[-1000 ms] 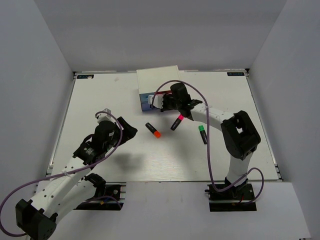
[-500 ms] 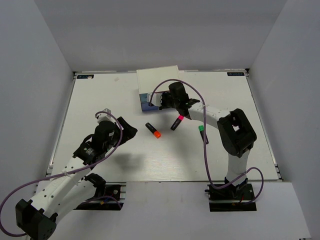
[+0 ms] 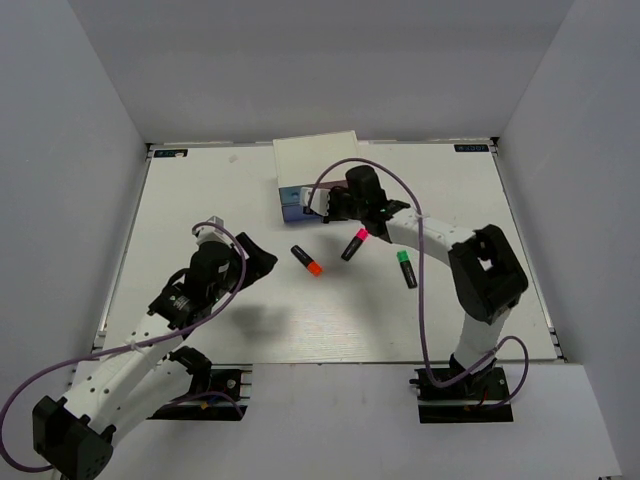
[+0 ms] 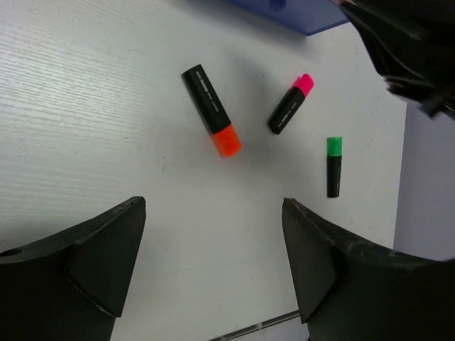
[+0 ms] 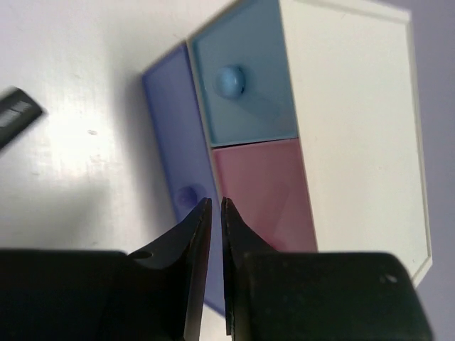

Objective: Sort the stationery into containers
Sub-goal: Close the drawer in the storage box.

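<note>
Step (judged): opening purple drawer point(image 5: 170, 135), far-edge cabinet point(image 5: 355, 128) | right claw point(image 5: 215, 206) pressed nearly together beside knob point(image 5: 186, 196), gripping nothing | advice: spread, straddle knob, pull straight | left claw point(image 4: 212, 213) spread near orange marker point(image 4: 212, 110)

White arm links point(image 3: 125, 362) with black joints point(image 3: 487, 270), looping purple cables point(image 3: 420, 300), black wedge-shaped jaws, possibly matte plastic.
</note>
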